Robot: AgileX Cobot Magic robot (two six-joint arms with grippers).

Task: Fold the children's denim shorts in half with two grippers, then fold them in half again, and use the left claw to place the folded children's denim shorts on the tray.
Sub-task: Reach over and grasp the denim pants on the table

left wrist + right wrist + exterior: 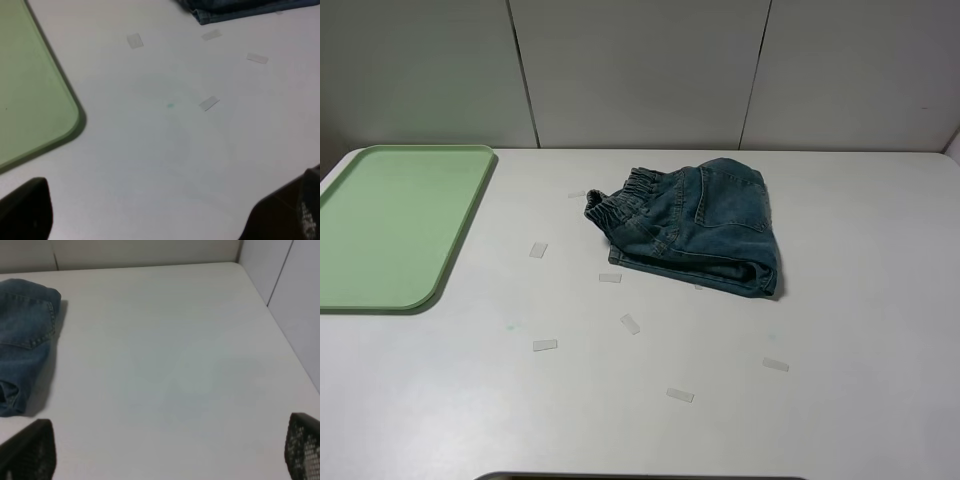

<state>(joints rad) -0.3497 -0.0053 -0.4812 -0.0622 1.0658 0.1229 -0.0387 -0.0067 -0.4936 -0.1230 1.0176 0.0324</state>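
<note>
The left gripper [150, 217] has its fingers [25, 210] spread wide, one dark tip at each side of the left wrist view, with only bare white bench [840, 400] between them and nothing held. The right gripper [165, 450] is the same: its mesh-faced fingers [304, 445] stand far apart over empty bench, gripping nothing. Neither gripper shows in the high view. Near the left gripper lie a small green speck [170, 105] and several short pale tape strips [209, 103], scattered flat on the bench surface. The rounded corner of the pale green tray [30, 85] sits off to one side of this gripper. The children's denim shorts [695, 225] lie on the bench toward its far middle, well apart from the tray [390, 225] and not on it. They are loosely bunched. The gathered elastic waistband points toward the tray side, and a stitched patch pocket faces up. The right wrist view catches one edge of them [25, 335], and the left wrist view only a hem [240, 7].
</note>
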